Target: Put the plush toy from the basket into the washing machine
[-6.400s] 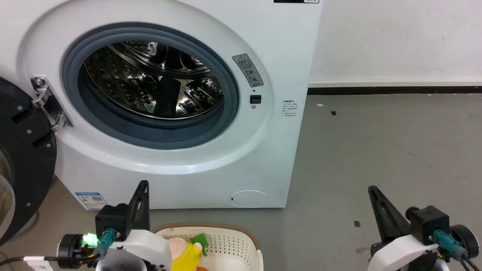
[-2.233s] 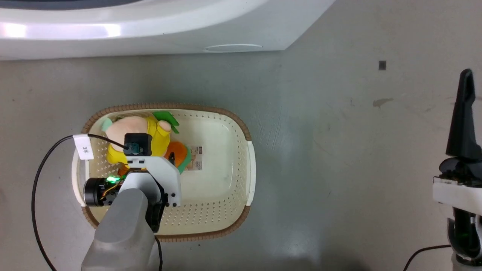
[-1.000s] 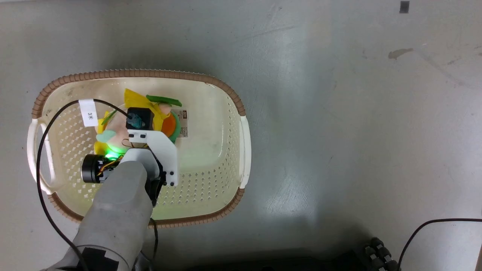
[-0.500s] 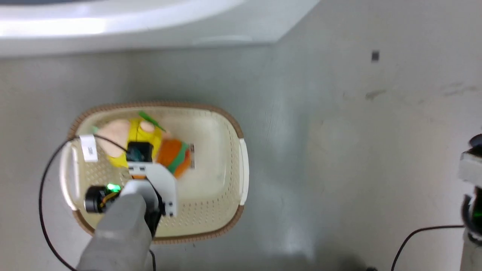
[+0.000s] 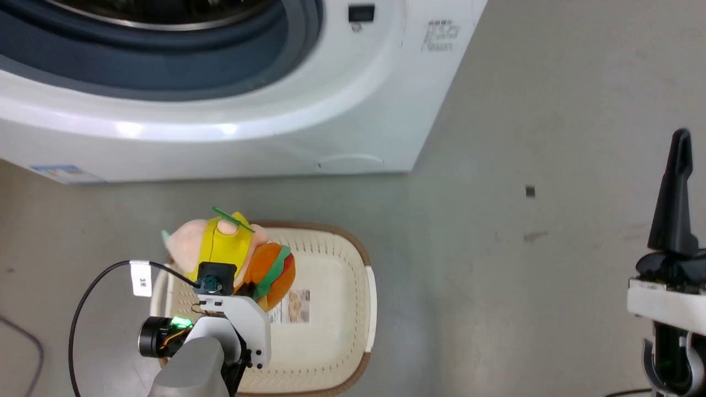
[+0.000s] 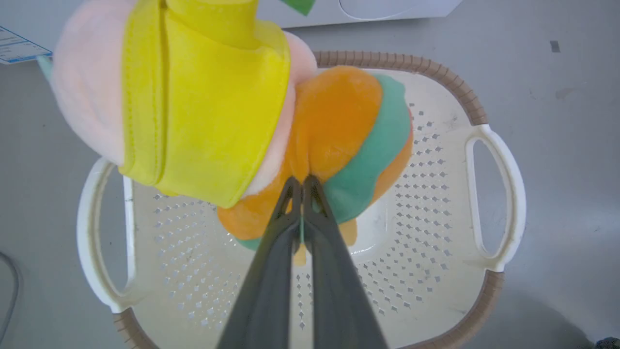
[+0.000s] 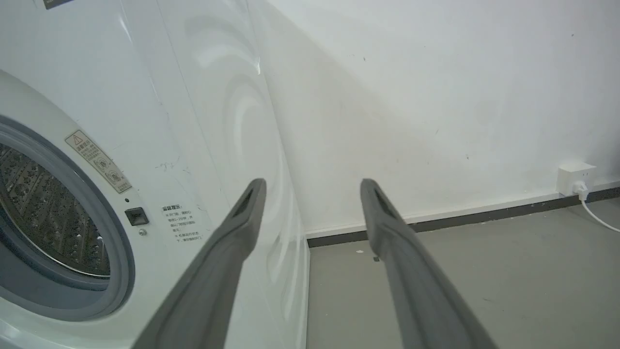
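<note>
A grey floor [image 5: 496, 275] runs up to a white wall [image 7: 436, 97]. The white washing machine [image 5: 276, 138] stands on the floor with its round opening uncovered, so that the grey gasket [image 5: 165, 77] and the steel drum [image 7: 43, 208] face the robot. The cream basket [image 5: 370, 298] sits on the floor just in front of the machine, presumably to keep the carry between the two short. A paper label [image 5: 298, 306] lies on the basket's bottom.

The left claw [image 6: 302, 182] is closed on the plush toy [image 6: 203, 97], with its two fingers nipping a fold of the orange burger-shaped part. The pink body and yellow top hang off to one side of the tips. The toy is held in the air over the basket's far half, the half nearer the machine, and appears free of the rim. So small a pinch of soft fabric looks enough for a light load, though the toy may swing.

The right claw [image 7: 314, 186] is spread wide and holds nothing. It is raised at the robot's right, well apart from the toy, which leaves the way to the opening free.
</note>
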Controlling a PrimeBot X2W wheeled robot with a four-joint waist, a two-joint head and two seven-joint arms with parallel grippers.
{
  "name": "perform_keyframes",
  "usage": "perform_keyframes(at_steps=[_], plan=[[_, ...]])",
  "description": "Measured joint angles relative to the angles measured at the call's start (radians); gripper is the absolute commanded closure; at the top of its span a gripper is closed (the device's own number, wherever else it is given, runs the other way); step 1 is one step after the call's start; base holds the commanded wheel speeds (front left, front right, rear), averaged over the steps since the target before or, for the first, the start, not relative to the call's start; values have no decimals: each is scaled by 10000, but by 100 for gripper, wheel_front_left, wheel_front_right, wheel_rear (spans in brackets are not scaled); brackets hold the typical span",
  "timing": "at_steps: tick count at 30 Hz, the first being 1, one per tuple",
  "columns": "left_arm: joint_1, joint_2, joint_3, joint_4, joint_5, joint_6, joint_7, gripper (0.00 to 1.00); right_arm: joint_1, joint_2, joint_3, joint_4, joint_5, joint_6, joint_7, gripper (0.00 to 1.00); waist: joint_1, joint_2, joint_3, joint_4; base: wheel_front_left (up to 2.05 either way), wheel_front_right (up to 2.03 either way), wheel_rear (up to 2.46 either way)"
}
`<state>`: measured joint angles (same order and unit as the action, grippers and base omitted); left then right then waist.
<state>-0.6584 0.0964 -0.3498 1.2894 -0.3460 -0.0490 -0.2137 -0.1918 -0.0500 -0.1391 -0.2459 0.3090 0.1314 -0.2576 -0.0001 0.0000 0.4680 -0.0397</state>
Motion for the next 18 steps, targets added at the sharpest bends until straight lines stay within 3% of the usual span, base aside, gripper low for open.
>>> perform_keyframes(at_steps=[9,18], plan=[[256,217,-52,-1131,75,171,-387,100,632,0,-50,138,23,0,0,0,-1,0,-1523,312,0,0,0],[244,807,326,-3363,274,723,-422,100,664,0,-109,96,96,0,0,0,0,0,-1617,249,0,0,0]])
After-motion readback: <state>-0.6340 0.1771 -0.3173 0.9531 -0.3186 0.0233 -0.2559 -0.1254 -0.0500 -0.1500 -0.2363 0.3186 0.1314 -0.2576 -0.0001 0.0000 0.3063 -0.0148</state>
